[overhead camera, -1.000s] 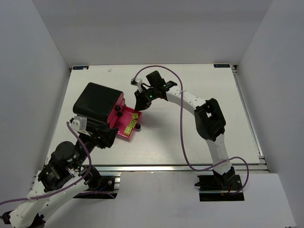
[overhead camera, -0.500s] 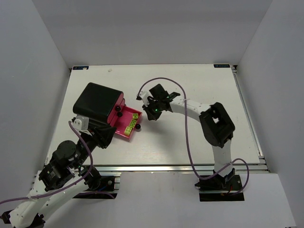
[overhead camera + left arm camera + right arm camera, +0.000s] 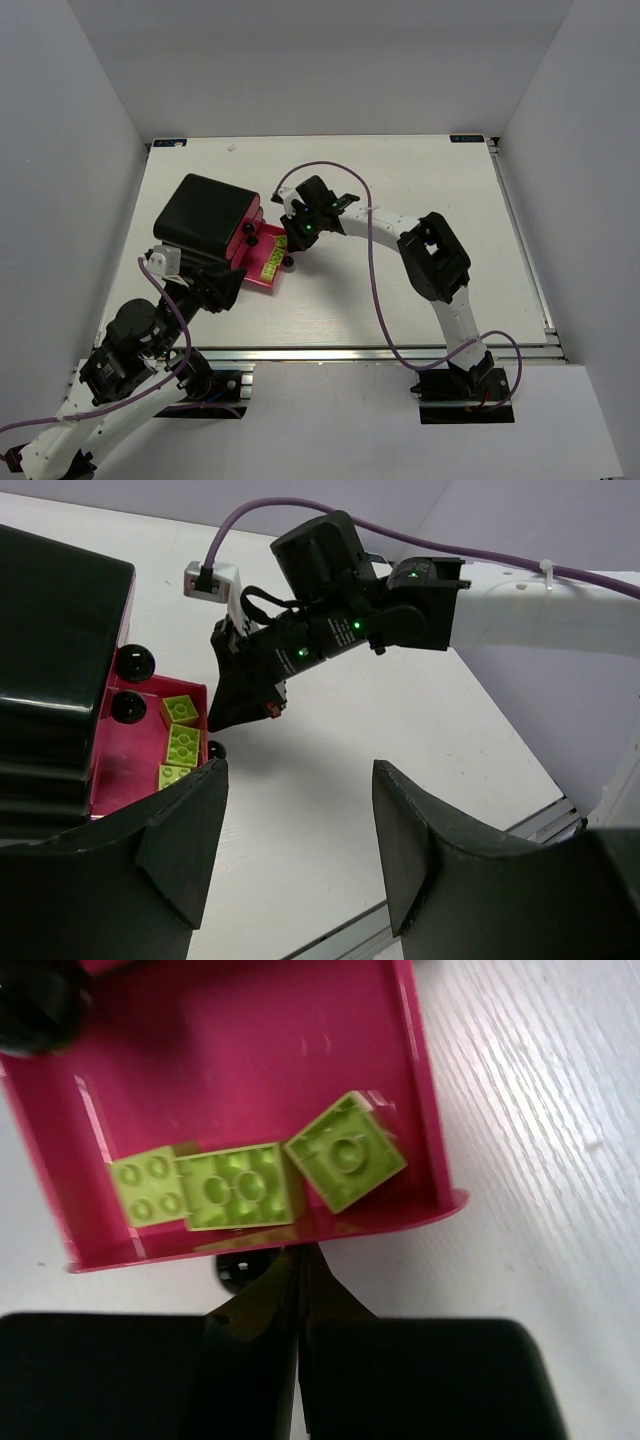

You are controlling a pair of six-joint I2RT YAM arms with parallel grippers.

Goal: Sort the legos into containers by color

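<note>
Cabinet: a black, rounded, smooth-skinned box (image 3: pixel 205 212), standing toward the left edge of the table (image 3: pixel 420 180), about midway between its far and near edges.
Open drawer: one glossy magenta tray (image 3: pixel 250 1060) with thin upright walls, pulled out toward the near-right.
Knobs: three round black ones (image 3: pixel 133 662) show in the left wrist view, and the lowest is on the open drawer's front.
Legos: three lime studded bricks (image 3: pixel 238 1187) lie in a row against the drawer's front wall. Two touch, and the third sits turned at an angle.
Right gripper (image 3: pixel 297 1265): its dark fingers are pressed together with no gap and nothing between them, the tip right at the drawer's front lip beside the knob.
Left gripper (image 3: pixel 298 780): its matte wedge fingers are spread wide and empty, near the cabinet's near side.
Room: white, wood-grained tabletop lies between the drawer's lip and the near edge.
</note>
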